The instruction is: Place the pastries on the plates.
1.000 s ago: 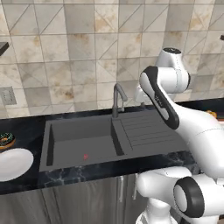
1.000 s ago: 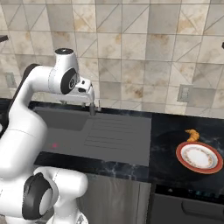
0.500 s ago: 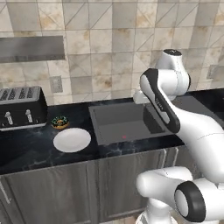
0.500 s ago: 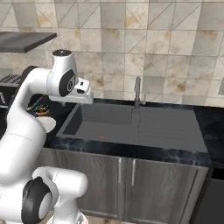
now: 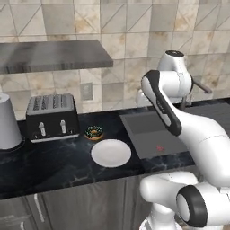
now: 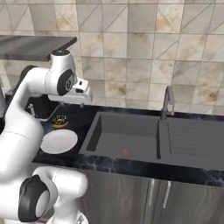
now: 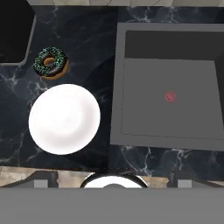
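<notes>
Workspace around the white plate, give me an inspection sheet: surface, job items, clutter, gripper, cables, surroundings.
Surface: dark marbled counter, sink set into it beside the plate.
Job's things: donut lies on the counter just behind the white plate, apart from it; nothing lies on the plate.
Clutter: toaster and a paper towel roll stand further along the counter.
Gripper: the hand hangs high above the counter; fingers visible, wide apart.
Cables: nothing seen.
Surroundings: tiled wall with an outlet, a grey shelf above the toaster, faucet behind the sink.
</notes>
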